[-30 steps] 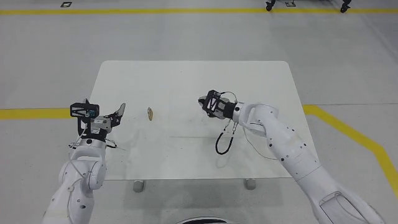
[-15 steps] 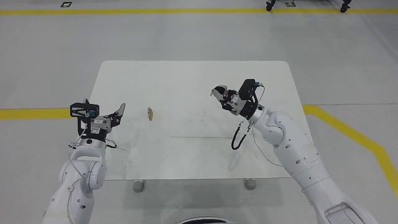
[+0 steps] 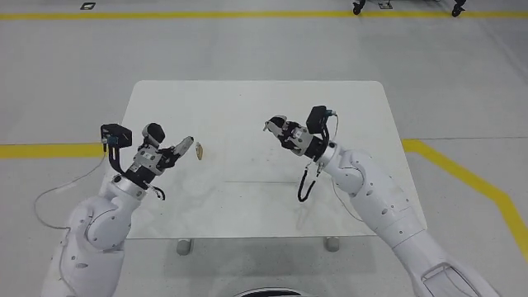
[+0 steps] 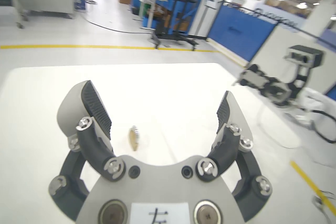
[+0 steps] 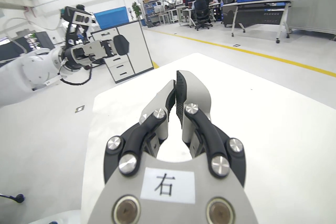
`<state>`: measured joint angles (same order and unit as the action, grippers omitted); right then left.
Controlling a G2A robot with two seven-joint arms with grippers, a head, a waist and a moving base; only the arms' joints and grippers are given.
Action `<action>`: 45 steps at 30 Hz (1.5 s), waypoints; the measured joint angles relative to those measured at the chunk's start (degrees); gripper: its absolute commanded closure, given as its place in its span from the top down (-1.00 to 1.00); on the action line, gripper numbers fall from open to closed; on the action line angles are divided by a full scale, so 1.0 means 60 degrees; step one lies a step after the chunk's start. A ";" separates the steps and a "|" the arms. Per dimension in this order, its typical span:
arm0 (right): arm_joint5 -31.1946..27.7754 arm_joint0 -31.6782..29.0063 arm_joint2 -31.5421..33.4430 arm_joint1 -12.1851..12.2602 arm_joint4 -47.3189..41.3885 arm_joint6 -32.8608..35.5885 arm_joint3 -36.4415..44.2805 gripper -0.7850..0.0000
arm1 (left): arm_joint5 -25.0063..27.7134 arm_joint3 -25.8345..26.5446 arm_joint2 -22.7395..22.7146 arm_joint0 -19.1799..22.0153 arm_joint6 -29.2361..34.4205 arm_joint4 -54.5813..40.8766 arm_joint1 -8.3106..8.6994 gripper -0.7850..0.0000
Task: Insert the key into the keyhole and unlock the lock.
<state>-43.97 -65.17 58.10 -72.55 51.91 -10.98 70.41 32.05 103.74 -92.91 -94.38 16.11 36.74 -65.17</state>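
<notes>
On the white worktop [image 3: 247,99] lies one small brass-coloured piece [image 3: 199,150], toward the robot's left side and well in from every edge. Seen from the left wrist, this piece [image 4: 134,137] rests on the worktop [image 4: 52,83] with a pale toothed edge at one end. Whether it is the key or the lock cannot be determined.

Left gripper [image 3: 186,143]: released. The left wrist view shows the left gripper [image 4: 157,91] with its ribbed pads [image 4: 95,104] spread wide and nothing between them. The brass-coloured piece lies on the surface well below the two fingers, seen through the gap between them. From the top view, the fingertips appear just beside the piece. They do not touch it.

Right gripper [image 3: 269,123]: clenched. It hangs over the middle of the worktop, well apart from the brass-coloured piece, pointing toward the left arm. In the right wrist view the right gripper [image 5: 176,79] has its two pads pressed face to face above the worktop [image 5: 262,117]. Whether anything thin is pinched between them cannot be determined.

Each arm appears in the other's wrist view: the right gripper [image 4: 240,80] at the far side of the worktop, and the left gripper [image 5: 120,45] beyond the worktop's corner.

A yellow line [image 3: 247,14] runs across the floor beyond the far edge of the worktop.
</notes>
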 measured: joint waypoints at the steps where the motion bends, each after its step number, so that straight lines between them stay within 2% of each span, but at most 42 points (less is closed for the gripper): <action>1: -0.0144 0.0139 -0.0163 -0.0069 -0.0145 -0.0149 -0.0172 -1.00 | 0.0493 -0.0138 0.0132 0.0250 0.0606 -0.0710 0.0032 1.00; 4: -0.0420 0.0453 -0.0478 -0.0231 -0.0522 -0.0533 -0.0632 -1.00 | 0.1131 -0.0512 0.0505 0.0894 0.1860 -0.2174 0.0089 1.00; 11: -0.1343 0.0933 -0.0861 -0.0495 -0.1293 -0.1091 -0.1665 -1.00 | 0.1400 -0.1278 0.1827 0.2137 0.3481 -0.4257 0.0071 1.00; 13: -0.1677 0.0976 -0.0871 -0.0547 -0.1529 -0.1349 -0.1877 -1.00 | 0.1378 -0.1734 0.2239 0.2551 0.3894 -0.4882 0.0051 0.85; 16: -0.2128 0.1018 -0.0889 -0.0606 -0.1722 -0.1600 -0.2110 -1.00 | 0.1349 -0.2382 0.2692 0.3085 0.4279 -0.5586 0.0016 0.79; 17: -0.2242 0.1032 -0.0910 -0.0624 -0.1759 -0.1618 -0.2170 -1.00 | 0.1349 -0.2535 0.2787 0.3207 0.4328 -0.5680 0.0007 0.56; 20: -0.2350 0.1115 -0.1026 -0.0698 -0.1855 -0.1593 -0.2340 -1.00 | 0.1385 -0.2928 0.3141 0.3529 0.4400 -0.5948 -0.0040 0.24; 22: -0.2340 0.1170 -0.1123 -0.0752 -0.1938 -0.1574 -0.2415 -1.00 | 0.1422 -0.3126 0.3335 0.3710 0.4442 -0.6079 -0.0062 0.22; 26: -0.2337 0.1269 -0.1278 -0.0829 -0.2160 -0.1547 -0.2551 -1.00 | 0.1445 -0.3289 0.3544 0.3891 0.4344 -0.5919 -0.0081 0.00; 36: -0.2338 0.1524 -0.1620 -0.0986 -0.2312 -0.1465 -0.2741 -1.00 | 0.1274 -0.3416 0.3684 0.4020 0.4113 -0.5726 -0.0062 -0.13; 45: -0.2338 0.1619 -0.1773 -0.1064 -0.2249 -0.1465 -0.2836 -1.00 | 0.0996 -0.3389 0.3777 0.4063 0.3870 -0.5490 -0.0043 -0.54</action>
<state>-58.00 -55.45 47.46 -78.93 38.41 -19.77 53.39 38.03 83.40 -70.24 -70.01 39.33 3.80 -65.43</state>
